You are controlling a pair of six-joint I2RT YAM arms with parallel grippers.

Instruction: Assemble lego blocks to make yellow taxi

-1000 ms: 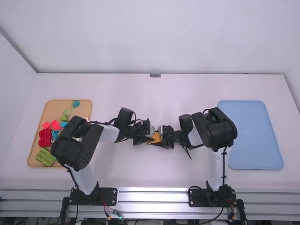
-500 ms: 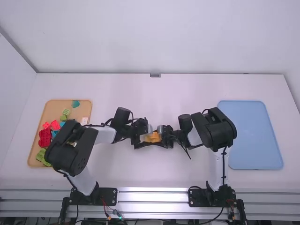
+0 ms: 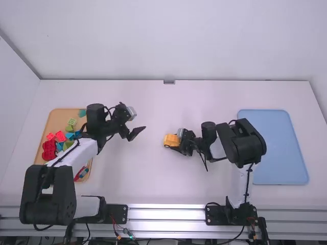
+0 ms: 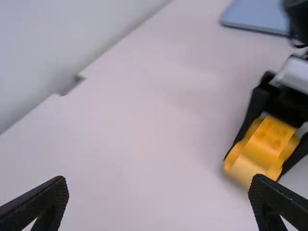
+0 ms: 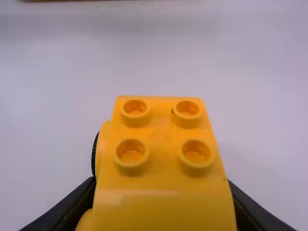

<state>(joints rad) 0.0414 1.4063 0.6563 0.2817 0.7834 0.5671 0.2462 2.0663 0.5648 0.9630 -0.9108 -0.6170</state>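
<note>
Yellow taxi (image 5: 161,161): we count four top studs in the right wrist view; the high view gives us its position near mid-table, held in the right gripper (image 3: 172,141). We record the left gripper (image 3: 136,121) wide, well apart, over white table (image 3: 148,178), pale wall (image 3: 153,41) beyond.
</note>
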